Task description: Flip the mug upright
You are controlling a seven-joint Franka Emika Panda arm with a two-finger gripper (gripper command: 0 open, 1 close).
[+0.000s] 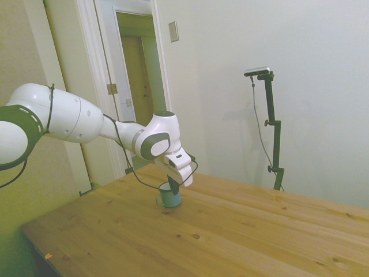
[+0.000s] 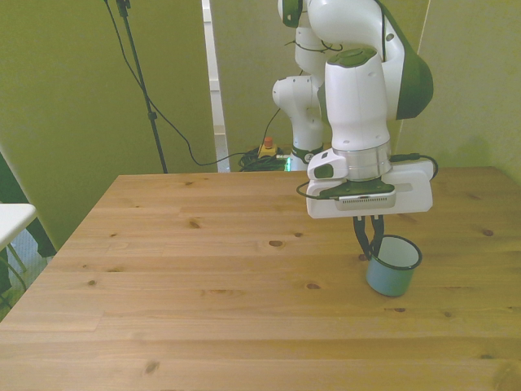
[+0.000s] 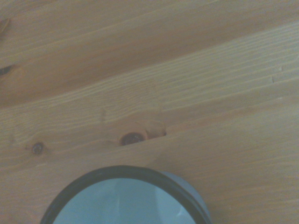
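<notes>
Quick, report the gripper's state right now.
Gripper: fingers close together at the rim of the upright mug, apparently pinching it; a firm grip cannot be confirmed.

Pale wall [image 1: 242, 52], white-framed doorway [image 1: 135, 63], wooden table [image 1: 230, 236]

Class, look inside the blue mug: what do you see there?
The mug stands upright on the table, showing a pale, empty-looking inner wall. The gripper is at its rim, one finger reaching inside. The bottom is hidden.
</notes>
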